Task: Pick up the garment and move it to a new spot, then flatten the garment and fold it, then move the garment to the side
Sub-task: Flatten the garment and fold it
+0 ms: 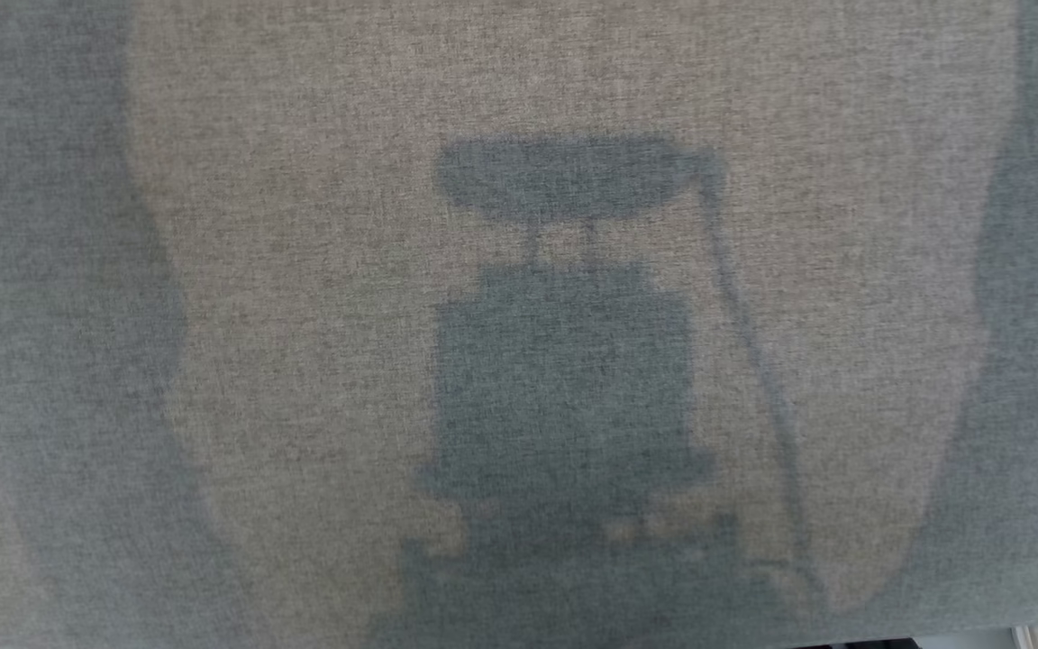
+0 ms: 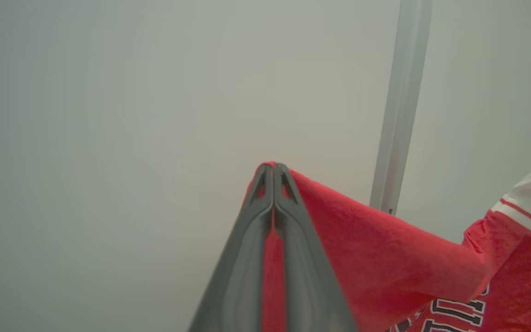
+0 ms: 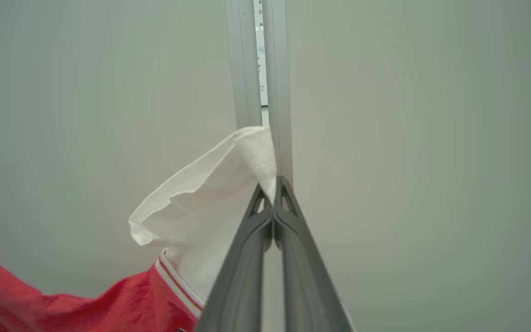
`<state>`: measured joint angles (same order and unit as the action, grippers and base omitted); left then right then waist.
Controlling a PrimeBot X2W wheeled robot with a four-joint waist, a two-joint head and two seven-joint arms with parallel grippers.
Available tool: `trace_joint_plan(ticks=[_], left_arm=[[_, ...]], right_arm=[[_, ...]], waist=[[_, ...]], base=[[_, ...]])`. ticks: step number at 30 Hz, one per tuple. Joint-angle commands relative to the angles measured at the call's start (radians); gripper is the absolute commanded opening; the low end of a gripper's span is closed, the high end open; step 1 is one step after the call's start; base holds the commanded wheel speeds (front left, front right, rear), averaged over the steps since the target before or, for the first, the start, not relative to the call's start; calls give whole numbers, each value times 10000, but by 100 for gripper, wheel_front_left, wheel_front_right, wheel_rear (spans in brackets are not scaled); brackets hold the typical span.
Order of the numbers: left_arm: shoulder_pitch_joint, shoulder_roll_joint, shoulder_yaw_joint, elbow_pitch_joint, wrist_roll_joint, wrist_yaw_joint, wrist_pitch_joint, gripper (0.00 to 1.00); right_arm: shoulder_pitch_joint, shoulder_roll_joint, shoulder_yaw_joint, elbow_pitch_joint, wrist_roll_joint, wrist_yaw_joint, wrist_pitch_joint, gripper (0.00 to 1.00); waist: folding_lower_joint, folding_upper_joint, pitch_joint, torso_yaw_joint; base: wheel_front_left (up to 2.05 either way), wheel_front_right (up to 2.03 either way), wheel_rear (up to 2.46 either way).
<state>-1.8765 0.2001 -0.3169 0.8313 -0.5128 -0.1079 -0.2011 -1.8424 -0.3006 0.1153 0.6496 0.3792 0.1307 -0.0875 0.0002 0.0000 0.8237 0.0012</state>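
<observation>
step 1 of 3: pickup looks done | garment (image 2: 385,258) hanging lower right of left wrist view | left claw (image 2: 273,168) pinched tight on its red part | right claw (image 3: 273,184) pinched tight on its white part | todo: set down, flatten, fold, shift aside

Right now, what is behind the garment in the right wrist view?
A plain pale wall and an upright metal post rise behind the garment; its white part covers the post's lower stretch.
</observation>
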Motion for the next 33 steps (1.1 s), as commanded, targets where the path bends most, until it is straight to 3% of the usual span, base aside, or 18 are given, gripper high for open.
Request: trace_joint_plan(ticks=[1,6,9,14,23,33], left_arm=[[526,-81,-130,215,-210,-133,-199,0],[2795,-191,-600,190,-1143,-235,-594,0],[4585,185,-914,-340,-1800,-234,-645,0],[6874,655,-680,-1750,-2343,-236,-649,0],[12559,819,408,-5336,-1950,-238,-644,0],[17191,184,1354,-7923,-1386,-159,-644,0]], right_arm=[[580,-271,589,-186,427,2,-108,0],[2978,-1358,2233,-1160,1868,0,-749,0],[4901,-1952,2885,-1733,2608,0,-1075,0],[7135,-2610,3148,-2656,3469,0,-1485,0],[12280,-3286,1895,-4897,4362,0,-1773,0],[16595,-2818,-31,-6980,4159,-1,-1580,0]], waist=[[-2,0,210,150],[-2,0,-361,283],[-2,0,-797,270],[-2,0,-1514,222],[-2,0,-3610,254],[-2,0,-5300,266]], base=[[0,0,0],[0,0,0],[0,0,0],[0,0,0],[0,0,0],[0,0,0]])
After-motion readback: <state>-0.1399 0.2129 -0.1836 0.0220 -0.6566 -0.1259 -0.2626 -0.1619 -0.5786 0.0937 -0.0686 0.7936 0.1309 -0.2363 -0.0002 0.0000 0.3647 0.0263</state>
